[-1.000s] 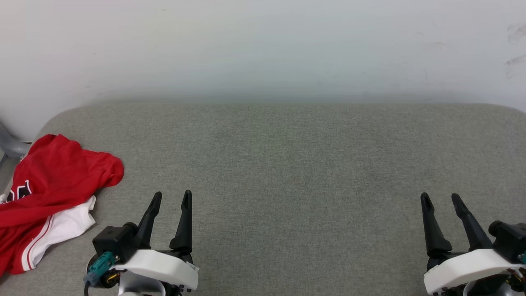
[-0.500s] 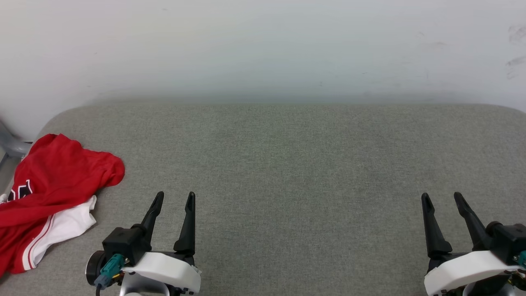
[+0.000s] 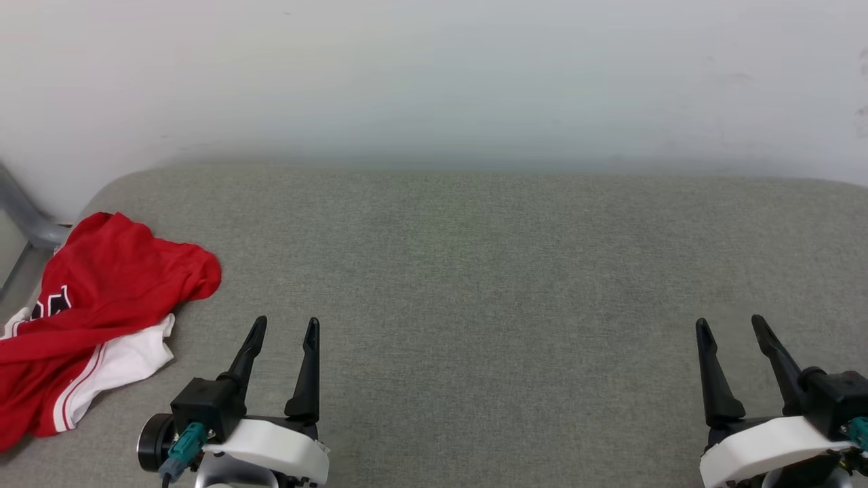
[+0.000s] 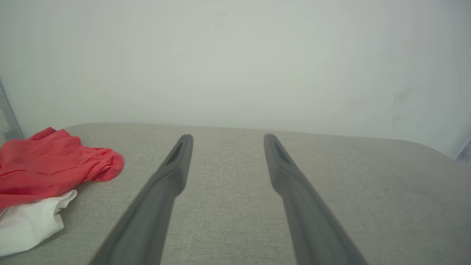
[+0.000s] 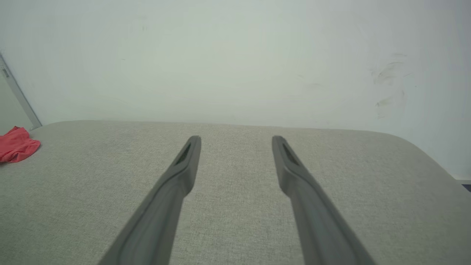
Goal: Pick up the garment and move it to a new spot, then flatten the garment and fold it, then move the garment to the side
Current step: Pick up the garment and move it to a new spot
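Note:
The garment [image 3: 102,305], a red jersey with a white sleeve, striped trim and a bit of black lettering, lies crumpled at the far left of the grey padded surface [image 3: 508,271]. It shows at the left edge of the left wrist view as the garment [image 4: 48,169], and small and far off in the right wrist view as the garment [image 5: 16,149]. My left gripper [image 3: 283,325] stands open at the lower left, to the right of the garment and apart from it, holding nothing. At the lower right my right gripper [image 3: 731,324] is open too, with nothing between its fingers.
A pale wall [image 3: 434,74] rises right behind the surface. A grey metal frame [image 3: 27,217] stands at the far left, beside the garment. The surface's rounded corners show at back left and back right.
The head camera has turned a little left, so the whole picture has shifted right. My left gripper has turned slightly at the wrist. The garment lies as before.

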